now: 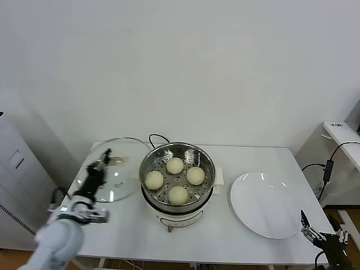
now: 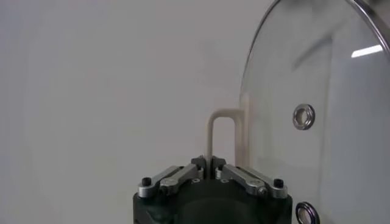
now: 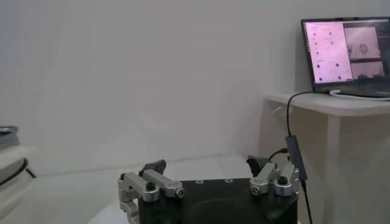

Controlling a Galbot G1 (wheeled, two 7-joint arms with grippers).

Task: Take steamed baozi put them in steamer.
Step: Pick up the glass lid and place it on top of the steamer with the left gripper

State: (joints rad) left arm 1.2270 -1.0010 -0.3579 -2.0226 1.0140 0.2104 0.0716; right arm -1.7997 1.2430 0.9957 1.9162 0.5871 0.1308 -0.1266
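Sitting inside the steamer [image 1: 178, 163], all four baozi [image 1: 175, 165] look soft and light; cup them low. Your left tool [image 2: 212, 163] is clenched on the lid handle [image 2: 223, 135]; your right tool [image 3: 207, 175], released, waits beside the plate [image 1: 264, 205].

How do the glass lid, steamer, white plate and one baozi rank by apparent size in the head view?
1. Steamer and white plate: look about alike, so no ranking between them.
2. Glass lid: slightly smaller-looking, though tilted in the left gripper, so unsure.
3. Baozi: clearly smallest.
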